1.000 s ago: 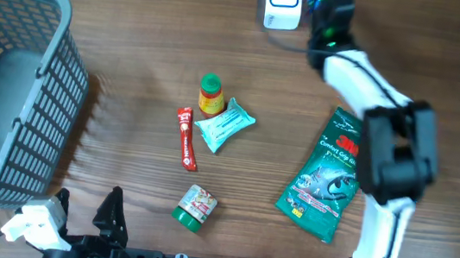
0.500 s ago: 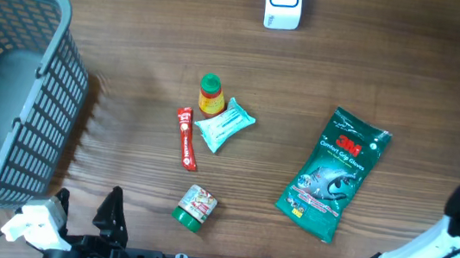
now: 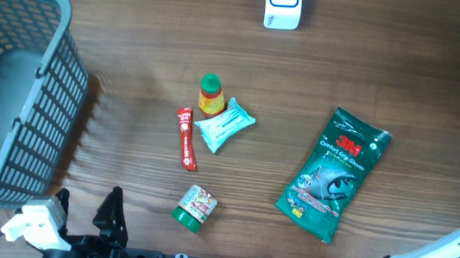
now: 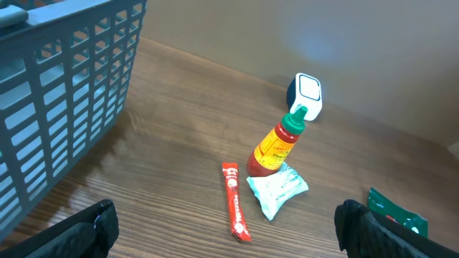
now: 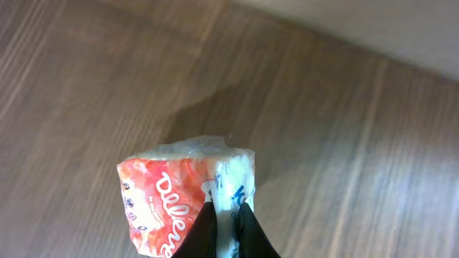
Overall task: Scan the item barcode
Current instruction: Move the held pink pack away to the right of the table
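The right gripper (image 5: 226, 215) pinches, fingers nearly together, the bottom edge of an orange-and-white plastic packet (image 5: 172, 204) over the wooden table (image 5: 86, 86), a light, soft, probably slippery wrapper best held by its seam, while the left gripper (image 4: 226, 218) hangs spread wide.

1. Overhead: high up, straight down on the whole table (image 3: 135, 49).
2. Left wrist: low at the near left, facing far; shares basket (image 4: 64, 86), bottle (image 4: 276, 147) and scanner (image 4: 307, 97) with overhead.
3. Right wrist: close over its packet (image 5: 183, 197), facing down at wood.
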Robot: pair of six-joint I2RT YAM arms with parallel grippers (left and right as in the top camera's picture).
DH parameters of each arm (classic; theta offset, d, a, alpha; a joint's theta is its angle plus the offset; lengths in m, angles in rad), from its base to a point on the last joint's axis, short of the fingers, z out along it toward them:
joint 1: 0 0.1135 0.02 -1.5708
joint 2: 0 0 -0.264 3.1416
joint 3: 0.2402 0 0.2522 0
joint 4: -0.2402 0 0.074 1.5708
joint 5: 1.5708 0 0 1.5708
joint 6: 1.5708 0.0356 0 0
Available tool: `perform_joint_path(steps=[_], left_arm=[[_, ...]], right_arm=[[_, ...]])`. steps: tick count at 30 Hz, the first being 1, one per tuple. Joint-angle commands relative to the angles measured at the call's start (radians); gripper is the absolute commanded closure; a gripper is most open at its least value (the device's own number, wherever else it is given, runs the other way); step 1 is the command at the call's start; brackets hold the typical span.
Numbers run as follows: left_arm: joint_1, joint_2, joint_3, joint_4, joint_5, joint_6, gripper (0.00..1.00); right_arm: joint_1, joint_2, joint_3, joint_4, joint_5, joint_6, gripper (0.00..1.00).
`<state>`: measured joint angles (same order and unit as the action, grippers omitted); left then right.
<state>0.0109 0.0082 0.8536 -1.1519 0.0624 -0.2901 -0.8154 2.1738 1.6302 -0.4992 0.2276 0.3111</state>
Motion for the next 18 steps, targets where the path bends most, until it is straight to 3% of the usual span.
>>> perform_joint_path(steps=[1, 3, 5, 7, 12, 14, 18], left_arm=[[0.006, -0.003, -0.003, 0.003, 0.016, 0.021, 0.0], [0.006, -0.003, -0.003, 0.003, 0.016, 0.021, 0.0], [0.006, -0.003, -0.003, 0.003, 0.016, 0.021, 0.0], [0.006, -0.003, -0.003, 0.003, 0.016, 0.021, 0.0], [0.006, -0.003, -0.003, 0.003, 0.016, 0.021, 0.0], [0.006, -0.003, -0.003, 0.003, 0.016, 0.021, 0.0], [0.006, -0.003, -0.003, 0.003, 0.016, 0.021, 0.0]], right_arm=[[0.006, -0.049, -0.003, -0.034, -0.059, 0.016, 0.35], [0.006, -0.106, -0.003, -0.047, -0.017, 0.032, 0.26], [0.008, -0.216, -0.003, -0.047, -0.016, 0.034, 0.0], [0.019, -0.311, -0.003, -0.045, -0.023, 0.074, 0.0], [0.118, -0.567, -0.003, -0.148, -0.442, 0.29, 0.0], [0.203, -0.603, -0.003, -0.255, -0.578, 0.303, 0.01], [0.452, -0.594, -0.004, -0.535, -0.52, 0.301, 0.0]])
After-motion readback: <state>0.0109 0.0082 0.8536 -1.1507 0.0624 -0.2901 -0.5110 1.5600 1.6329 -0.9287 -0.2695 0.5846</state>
